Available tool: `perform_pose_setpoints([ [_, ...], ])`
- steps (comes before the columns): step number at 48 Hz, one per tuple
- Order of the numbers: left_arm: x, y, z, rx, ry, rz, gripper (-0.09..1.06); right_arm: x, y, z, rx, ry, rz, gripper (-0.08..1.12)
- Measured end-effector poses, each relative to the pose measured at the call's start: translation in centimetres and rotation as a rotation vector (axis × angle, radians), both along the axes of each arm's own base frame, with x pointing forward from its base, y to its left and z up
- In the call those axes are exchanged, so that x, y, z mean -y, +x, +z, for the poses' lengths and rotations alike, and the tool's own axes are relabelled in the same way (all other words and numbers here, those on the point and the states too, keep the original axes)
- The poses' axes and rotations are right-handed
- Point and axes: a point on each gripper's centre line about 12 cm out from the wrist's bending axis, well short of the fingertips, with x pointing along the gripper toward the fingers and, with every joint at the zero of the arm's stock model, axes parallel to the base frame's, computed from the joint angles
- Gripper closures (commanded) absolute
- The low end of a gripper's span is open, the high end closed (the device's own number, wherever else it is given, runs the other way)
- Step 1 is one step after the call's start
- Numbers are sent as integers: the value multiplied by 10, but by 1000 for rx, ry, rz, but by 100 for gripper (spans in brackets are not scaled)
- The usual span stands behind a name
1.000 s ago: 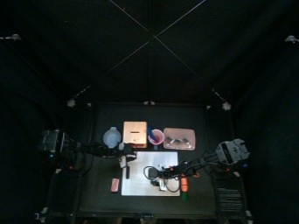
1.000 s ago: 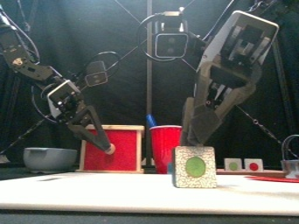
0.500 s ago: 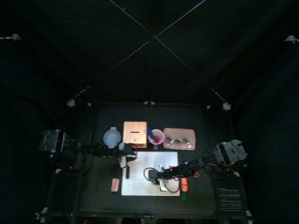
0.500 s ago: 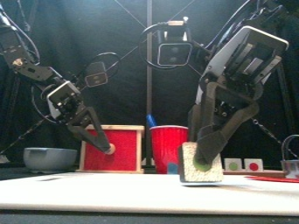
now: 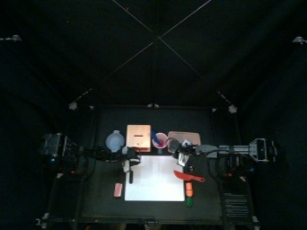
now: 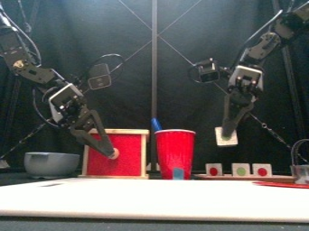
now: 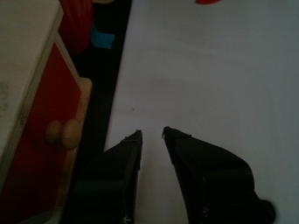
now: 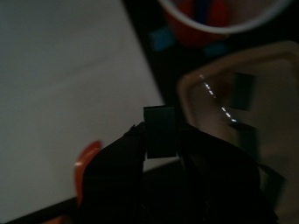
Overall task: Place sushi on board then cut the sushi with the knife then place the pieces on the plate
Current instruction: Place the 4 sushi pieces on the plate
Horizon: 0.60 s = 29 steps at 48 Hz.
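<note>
Right pincer clamps a sushi piece in the air near the pink plate; left pincer narrowly parted, empty. Released from this height, the piece could bounce off.

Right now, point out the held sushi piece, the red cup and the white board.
sushi piece (image 6: pixel 226 136): front view, its pale side.
red cup (image 6: pixel 175 155): front view, its wall.
white board (image 5: pixel 156 184): top view, bare middle.

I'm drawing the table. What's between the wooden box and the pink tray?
The red cup stands between the wooden box and the pink tray; the top view shows it.
</note>
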Motion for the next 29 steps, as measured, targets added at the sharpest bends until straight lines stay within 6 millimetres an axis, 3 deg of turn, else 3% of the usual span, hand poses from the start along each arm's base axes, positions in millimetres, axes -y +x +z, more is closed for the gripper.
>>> perform_pose_setpoints([
  [6, 0, 0, 0, 1, 1, -1, 28, 37, -26, 1, -43, -37, -120, 43],
  [15, -1, 2, 2, 8, 1, 3, 28, 75, -43, -7, -75, -55, -240, 43],
  [29, 0, 2, 3, 0, 1, -2, 28, 98, -45, -40, -111, -64, -270, 38],
])
